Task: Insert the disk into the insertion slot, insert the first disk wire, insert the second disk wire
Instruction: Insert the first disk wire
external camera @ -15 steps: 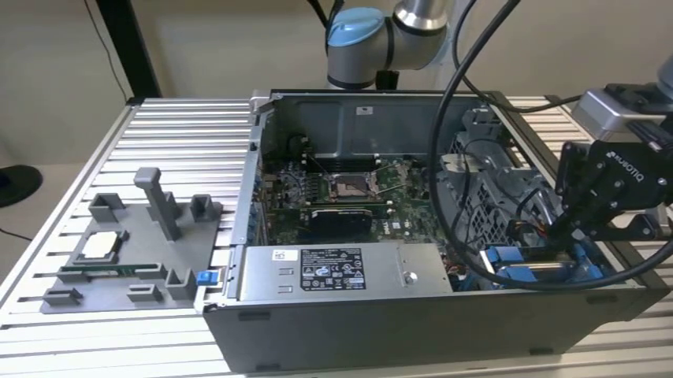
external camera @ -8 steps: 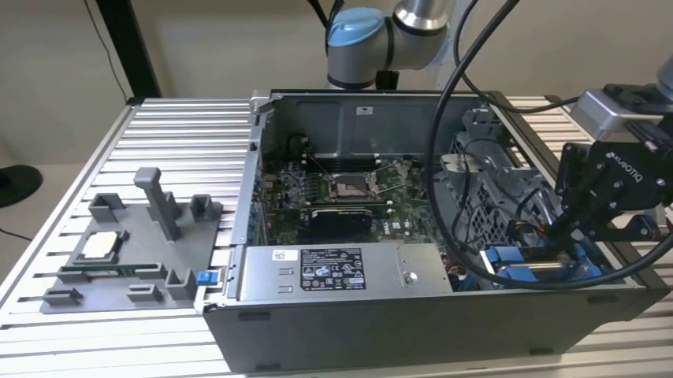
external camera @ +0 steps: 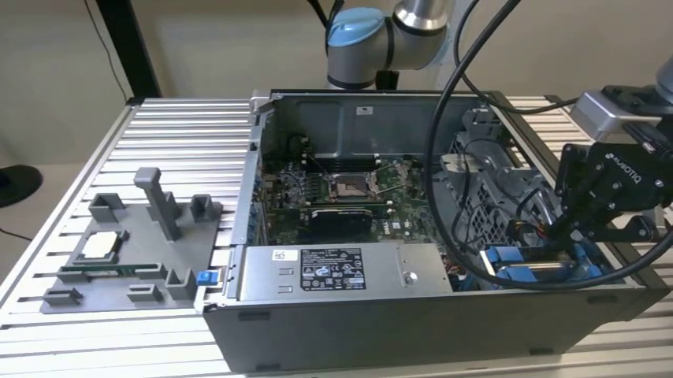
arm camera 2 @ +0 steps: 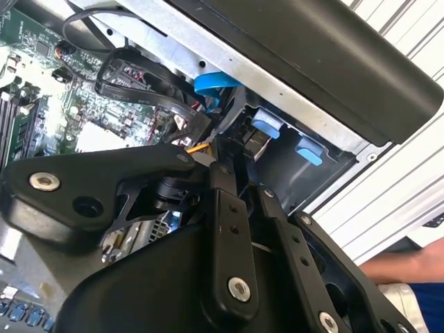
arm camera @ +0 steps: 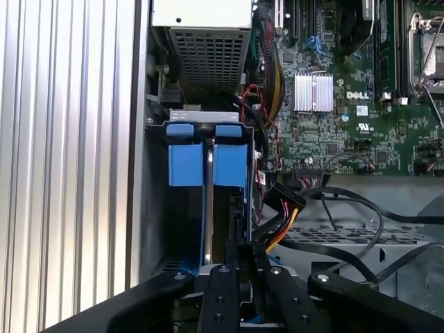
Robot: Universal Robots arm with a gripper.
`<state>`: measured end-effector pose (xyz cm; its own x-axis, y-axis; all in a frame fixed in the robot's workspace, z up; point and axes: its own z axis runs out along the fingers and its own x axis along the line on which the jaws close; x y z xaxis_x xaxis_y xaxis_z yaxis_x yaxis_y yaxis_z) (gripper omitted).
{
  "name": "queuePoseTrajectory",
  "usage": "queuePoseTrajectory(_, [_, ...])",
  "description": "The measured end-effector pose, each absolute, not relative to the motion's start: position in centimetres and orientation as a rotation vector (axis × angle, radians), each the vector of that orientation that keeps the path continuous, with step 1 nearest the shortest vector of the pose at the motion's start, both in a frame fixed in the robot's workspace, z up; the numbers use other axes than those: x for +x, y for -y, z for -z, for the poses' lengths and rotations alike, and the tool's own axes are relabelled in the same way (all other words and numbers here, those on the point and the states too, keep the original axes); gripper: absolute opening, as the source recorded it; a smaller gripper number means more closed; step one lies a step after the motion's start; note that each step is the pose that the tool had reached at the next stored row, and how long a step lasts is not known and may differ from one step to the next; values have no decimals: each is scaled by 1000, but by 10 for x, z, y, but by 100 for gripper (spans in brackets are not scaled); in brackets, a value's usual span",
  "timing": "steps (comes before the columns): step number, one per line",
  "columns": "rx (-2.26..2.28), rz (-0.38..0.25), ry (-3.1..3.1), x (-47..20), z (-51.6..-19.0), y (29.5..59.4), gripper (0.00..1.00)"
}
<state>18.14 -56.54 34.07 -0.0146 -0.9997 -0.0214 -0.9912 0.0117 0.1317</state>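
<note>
Closest to the lens in both wrist views, the gripper (arm camera: 239, 250) reaches down into the open computer case (external camera: 421, 335), its jaws drawn almost together (whether anything is pinched between them, I cannot tell). Just beneath it the disk (external camera: 534, 272), silver within its blue carrier, lies inside the insertion slot (arm camera: 198, 115), which occupies the case's near corner on the exterior view's right. A black connector (arm camera: 286, 198) on yellow, orange and red wires hangs beside the slot, near the gripper. Along the case's near edge sits the grey power-supply box (external camera: 336, 272), with the motherboard (external camera: 347, 189) behind it. Outside the case, the grey fixture tray (external camera: 126, 252) rests on the slotted table (external camera: 179, 130), by its edge on the exterior view's left.
</note>
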Motion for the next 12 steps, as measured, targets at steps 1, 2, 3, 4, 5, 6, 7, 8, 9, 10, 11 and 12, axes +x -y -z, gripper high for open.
queuePoseTrajectory(1, [2149,167,2178,181,-341,565,0])
queuePoseTrajectory(2, [2149,166,2179,181,-341,565,0])
queuePoseTrajectory(3, [2150,165,2180,181,-340,565,0])
queuePoseTrajectory(4, [2150,165,2181,181,-340,565,0])
queuePoseTrajectory(5, [2150,164,2182,181,-340,565,0])
queuePoseTrajectory(6, [2150,164,2182,181,-340,565,0])
queuePoseTrajectory(7, [2150,164,2182,181,-340,566,0])
queuePoseTrajectory(8, [2149,164,2183,181,-340,566,0])
queuePoseTrajectory(9, [2148,164,2184,181,-340,566,0])
queuePoseTrajectory(10, [2147,164,2186,181,-340,566,0])
queuePoseTrajectory(11, [2146,164,2187,181,-340,566,0])
queuePoseTrajectory(12, [2144,164,2189,181,-340,566,0])
